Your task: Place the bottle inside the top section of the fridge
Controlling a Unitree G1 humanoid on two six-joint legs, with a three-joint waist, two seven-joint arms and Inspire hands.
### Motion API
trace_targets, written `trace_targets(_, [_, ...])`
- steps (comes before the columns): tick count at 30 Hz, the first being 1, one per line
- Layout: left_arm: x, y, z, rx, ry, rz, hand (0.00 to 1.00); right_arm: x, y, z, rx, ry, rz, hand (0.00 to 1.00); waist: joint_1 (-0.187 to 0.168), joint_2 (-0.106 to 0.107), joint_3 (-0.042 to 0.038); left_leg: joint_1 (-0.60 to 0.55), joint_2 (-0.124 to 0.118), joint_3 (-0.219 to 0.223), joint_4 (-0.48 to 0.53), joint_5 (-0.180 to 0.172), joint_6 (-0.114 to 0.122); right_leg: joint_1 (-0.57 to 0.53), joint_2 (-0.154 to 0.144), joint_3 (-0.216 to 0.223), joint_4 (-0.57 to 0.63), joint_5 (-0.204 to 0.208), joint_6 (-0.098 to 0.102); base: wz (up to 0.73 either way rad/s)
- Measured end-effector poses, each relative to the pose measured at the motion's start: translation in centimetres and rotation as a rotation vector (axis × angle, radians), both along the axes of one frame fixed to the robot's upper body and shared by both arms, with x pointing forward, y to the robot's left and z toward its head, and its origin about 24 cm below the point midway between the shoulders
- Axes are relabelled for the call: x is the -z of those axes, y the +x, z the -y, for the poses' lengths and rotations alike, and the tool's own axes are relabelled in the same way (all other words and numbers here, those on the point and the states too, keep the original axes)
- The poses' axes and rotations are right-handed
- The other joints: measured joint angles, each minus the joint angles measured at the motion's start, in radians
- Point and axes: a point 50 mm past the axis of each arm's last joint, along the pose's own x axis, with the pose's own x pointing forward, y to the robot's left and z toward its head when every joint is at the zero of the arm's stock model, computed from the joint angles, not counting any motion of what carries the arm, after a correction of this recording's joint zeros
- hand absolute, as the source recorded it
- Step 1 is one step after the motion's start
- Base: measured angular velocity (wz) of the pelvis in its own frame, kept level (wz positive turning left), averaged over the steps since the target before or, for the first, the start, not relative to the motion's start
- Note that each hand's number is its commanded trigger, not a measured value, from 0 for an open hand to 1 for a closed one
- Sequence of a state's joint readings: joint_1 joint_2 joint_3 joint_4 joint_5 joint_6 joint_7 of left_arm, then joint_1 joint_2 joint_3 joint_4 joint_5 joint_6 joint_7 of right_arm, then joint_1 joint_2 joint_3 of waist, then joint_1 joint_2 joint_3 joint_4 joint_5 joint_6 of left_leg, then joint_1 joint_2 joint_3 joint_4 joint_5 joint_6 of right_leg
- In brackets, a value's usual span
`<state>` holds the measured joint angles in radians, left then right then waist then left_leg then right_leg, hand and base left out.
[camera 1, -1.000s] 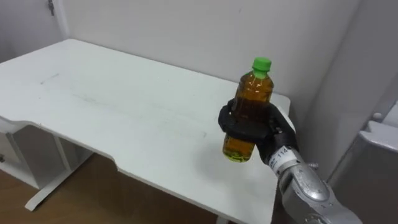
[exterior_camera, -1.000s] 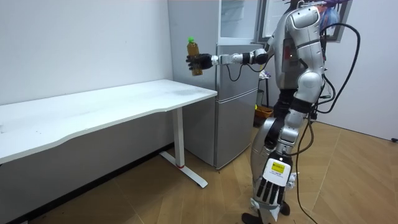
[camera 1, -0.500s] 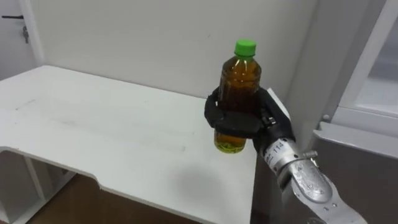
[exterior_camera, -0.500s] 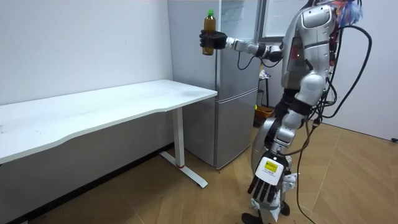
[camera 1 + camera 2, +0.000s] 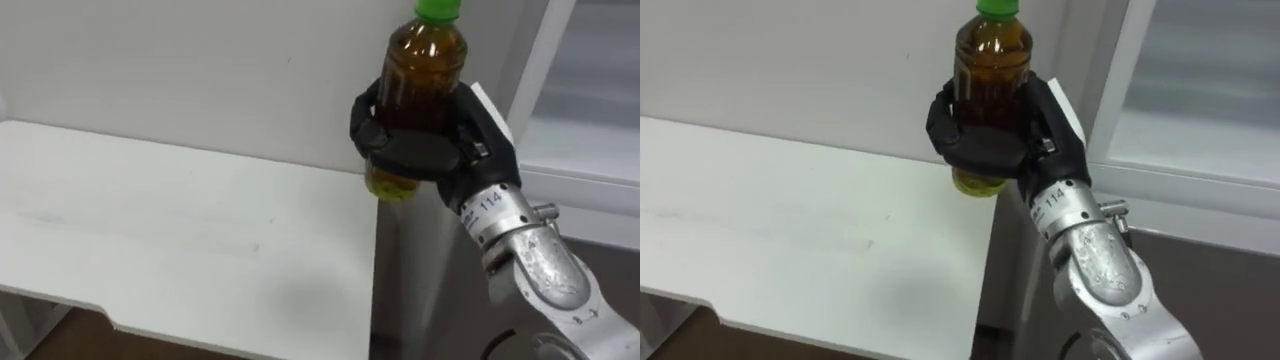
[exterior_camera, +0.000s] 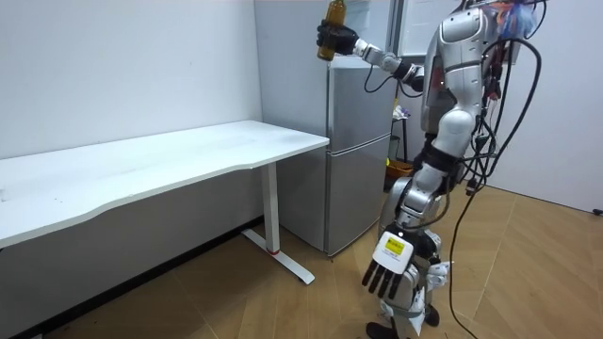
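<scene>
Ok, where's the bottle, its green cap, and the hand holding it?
bottle (image 5: pixel 428 60): left eye view, on its brown body above the fingers.
green cap (image 5: pixel 437 9): left eye view, on the cap's side.
right hand (image 5: pixel 412 152): left eye view, on dark fingers curled round the bottle.

- The fridge (image 6: pixel 358 141) is standing just beside the desk's (image 5: pixel 150 240) right edge.
- The bottle (image 5: pixel 422 70) is hanging in the right hand (image 5: pixel 418 155), above that edge.

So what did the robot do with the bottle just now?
Its right hand lifted the bottle higher, from just above the table's end up to the top part of the fridge. The hand stayed curled round the bottle, which stayed upright. The left hand still hangs low and open. Table and fridge have not moved.
</scene>
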<state>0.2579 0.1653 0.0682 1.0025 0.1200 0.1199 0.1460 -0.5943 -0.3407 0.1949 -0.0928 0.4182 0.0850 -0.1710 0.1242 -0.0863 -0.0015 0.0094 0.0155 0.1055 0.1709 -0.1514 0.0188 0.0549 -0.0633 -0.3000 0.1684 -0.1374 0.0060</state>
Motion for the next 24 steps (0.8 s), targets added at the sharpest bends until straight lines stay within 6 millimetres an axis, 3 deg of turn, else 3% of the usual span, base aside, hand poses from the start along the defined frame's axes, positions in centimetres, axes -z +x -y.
trace_targets(12, [-0.2, 1.4, -0.1, -0.004, 0.011, 0.081, 0.0, -2.3, -1.4, 2.8, 0.074, 0.049, 0.107, 1.0, -0.048, -0.007, -0.0018, 0.011, 0.001, 0.016, -0.009, 0.0, 0.0, -0.003, 0.001, 0.022, 0.002, 0.0, 0.0, -0.03])
trace_targets(18, [-0.3, 0.3, -0.8, -0.081, 0.027, 0.075, 0.0, -3.2, -2.6, 5.3, 0.159, 0.082, 0.161, 1.0, -0.068, -0.01, -0.0025, 0.02, 0.006, 0.034, -0.01, -0.005, -0.002, -0.002, 0.006, 0.029, 0.001, 0.0, 0.0, -0.09])
trace_targets(24, [-0.4, 0.0, -0.9, -0.091, 0.03, 0.07, 0.0, -3.4, -2.9, 7.2, 0.256, 0.132, 0.175, 1.0, -0.087, 0.004, -0.0037, 0.023, 0.009, 0.044, -0.009, -0.006, -0.005, -0.003, 0.011, 0.05, 0.001, 0.0, 0.0, -0.07])
